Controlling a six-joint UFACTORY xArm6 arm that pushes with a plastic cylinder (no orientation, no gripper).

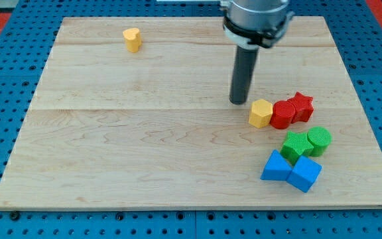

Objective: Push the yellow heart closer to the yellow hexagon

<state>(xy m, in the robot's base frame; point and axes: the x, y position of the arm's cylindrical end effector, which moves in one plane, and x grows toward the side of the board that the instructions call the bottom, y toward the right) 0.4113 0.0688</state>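
Observation:
The yellow heart [132, 39] stands near the view's top left of the wooden board. The yellow hexagon [260, 113] lies far from it, at the view's right of centre, touching a red round block [283, 114]. My tip [238, 101] rests on the board just to the upper left of the yellow hexagon, a small gap apart from it. The tip is far to the right of and below the yellow heart.
A red star [302, 105] touches the red round block on its right. Below them lie a green star-like block [296, 145] and a green round block [319, 140]. Two blue blocks [276, 166] [305, 173] lie near the board's bottom right edge [377, 199].

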